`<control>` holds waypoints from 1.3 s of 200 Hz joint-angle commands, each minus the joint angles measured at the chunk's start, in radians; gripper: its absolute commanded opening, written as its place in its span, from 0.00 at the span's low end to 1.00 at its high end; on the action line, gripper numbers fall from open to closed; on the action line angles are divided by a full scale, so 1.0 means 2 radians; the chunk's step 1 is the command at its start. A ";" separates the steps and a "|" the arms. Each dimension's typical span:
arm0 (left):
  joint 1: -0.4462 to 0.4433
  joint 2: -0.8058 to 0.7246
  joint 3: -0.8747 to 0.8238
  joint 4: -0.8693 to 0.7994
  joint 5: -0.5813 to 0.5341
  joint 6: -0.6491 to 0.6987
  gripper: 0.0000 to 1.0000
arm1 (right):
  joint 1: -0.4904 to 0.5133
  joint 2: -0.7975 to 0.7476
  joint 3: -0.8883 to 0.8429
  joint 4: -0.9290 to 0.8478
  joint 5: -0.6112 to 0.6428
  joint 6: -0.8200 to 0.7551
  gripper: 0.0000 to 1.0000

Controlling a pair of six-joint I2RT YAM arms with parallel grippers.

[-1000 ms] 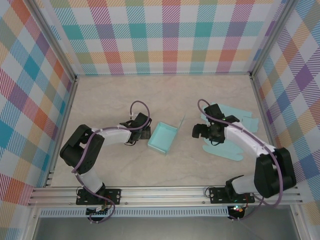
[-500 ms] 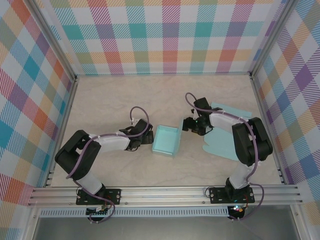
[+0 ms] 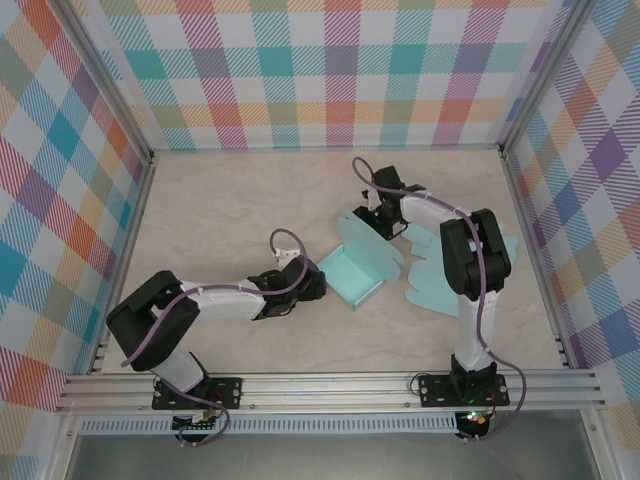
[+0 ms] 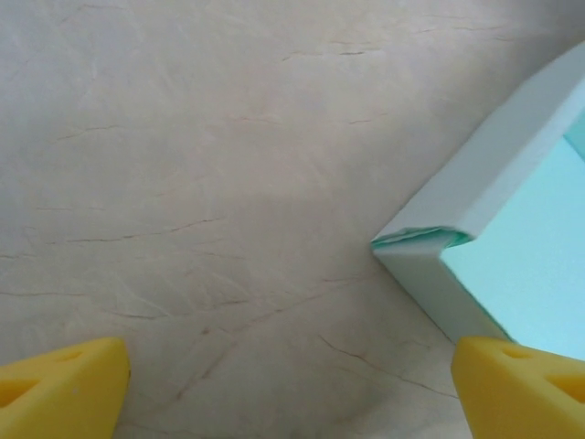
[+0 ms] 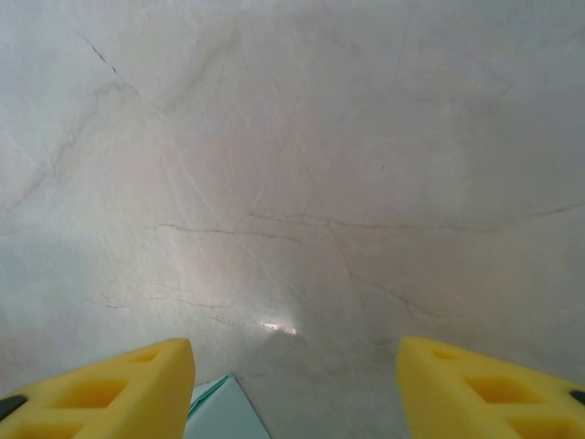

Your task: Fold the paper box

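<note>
- The paper box (image 3: 350, 282) sat mid-counter (image 3: 220, 200), partly folded. Its low walls stood, and one tall flap (image 3: 372, 245) at the far-right side was not yet tucked in.
- The left end effector (image 3: 312, 287) gaped wide beside the box's near-left corner, holding nothing.
- The right end effector (image 3: 385, 222) sat at the flap's far edge, its jaws partly apart around a paper corner and not clamped on it.

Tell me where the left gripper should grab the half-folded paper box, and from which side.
Probably the low side wall of the paper box, just beyond its folded corner. Come from the box's left, where the open left gripper faces it: that wall stands upright and thin, so one finger can go inside, one outside.
</note>
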 commanded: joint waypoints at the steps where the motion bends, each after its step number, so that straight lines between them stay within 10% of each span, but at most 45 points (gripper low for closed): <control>1: -0.003 -0.047 -0.006 0.001 -0.023 -0.008 0.91 | -0.013 -0.025 0.016 -0.051 0.060 -0.026 0.61; 73: 0.072 -0.175 0.024 -0.067 0.016 0.133 0.90 | -0.045 -0.273 -0.159 -0.061 0.182 -0.003 0.65; 145: 0.196 -0.031 0.127 0.051 0.355 0.374 0.93 | -0.045 -0.555 -0.289 -0.085 0.113 0.031 0.70; 260: 0.205 0.218 0.380 -0.130 0.554 0.645 0.95 | -0.039 -0.548 -0.344 -0.019 -0.023 0.029 0.65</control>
